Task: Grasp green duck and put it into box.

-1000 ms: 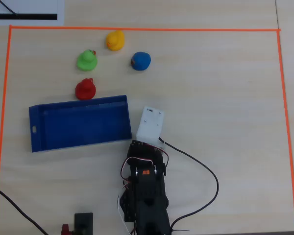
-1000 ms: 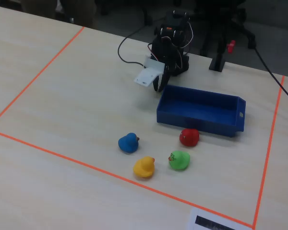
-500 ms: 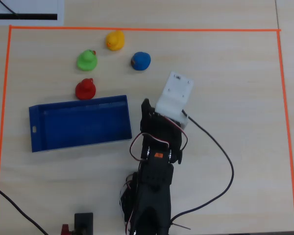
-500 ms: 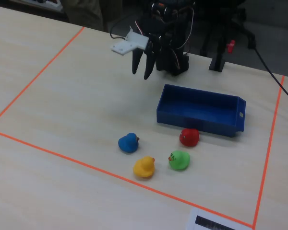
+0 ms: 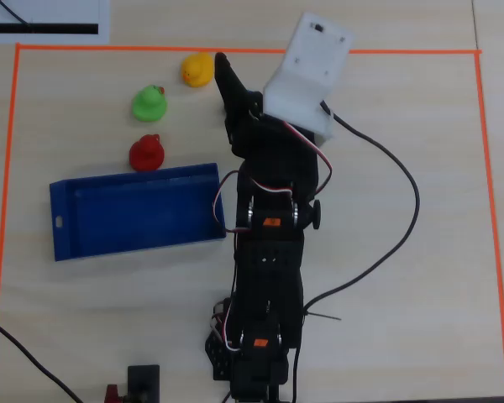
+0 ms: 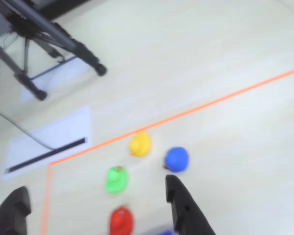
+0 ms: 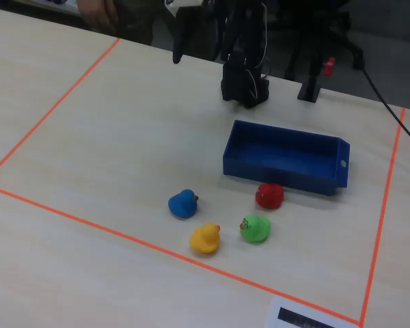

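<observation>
While pincer (image 6: 95, 208) hovers agape, green duck (image 6: 116, 179) near tape edge (image 6: 196, 110), clear around.

Pale wood-grain tabletop (image 5: 403, 336) under even, bright light. Orange tape outline (image 5: 479, 210) framing the work area. White sheet with black bar (image 6: 49, 144) at left in wrist view; dark tripod legs (image 6: 49, 34) upper left.
</observation>
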### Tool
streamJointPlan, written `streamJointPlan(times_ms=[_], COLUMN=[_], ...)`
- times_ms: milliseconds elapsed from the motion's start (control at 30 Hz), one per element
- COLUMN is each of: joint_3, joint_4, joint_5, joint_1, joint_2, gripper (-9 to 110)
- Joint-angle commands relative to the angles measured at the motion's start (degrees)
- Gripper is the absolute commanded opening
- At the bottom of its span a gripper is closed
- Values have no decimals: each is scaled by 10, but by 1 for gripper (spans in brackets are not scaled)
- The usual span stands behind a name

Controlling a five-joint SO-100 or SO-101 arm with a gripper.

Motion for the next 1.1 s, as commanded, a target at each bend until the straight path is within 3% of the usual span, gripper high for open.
streamJointPlan(times_ms=[0, 167, 700, 1067], joint_3=[-126, -256, -311, -442], joint_4=[33, 98, 103, 146], joint_5=[31, 54, 105, 109], joint_1=[-46, -95, -212, -257], joint_2=[-80, -217, -490, -654], gripper=[38, 38, 37, 35])
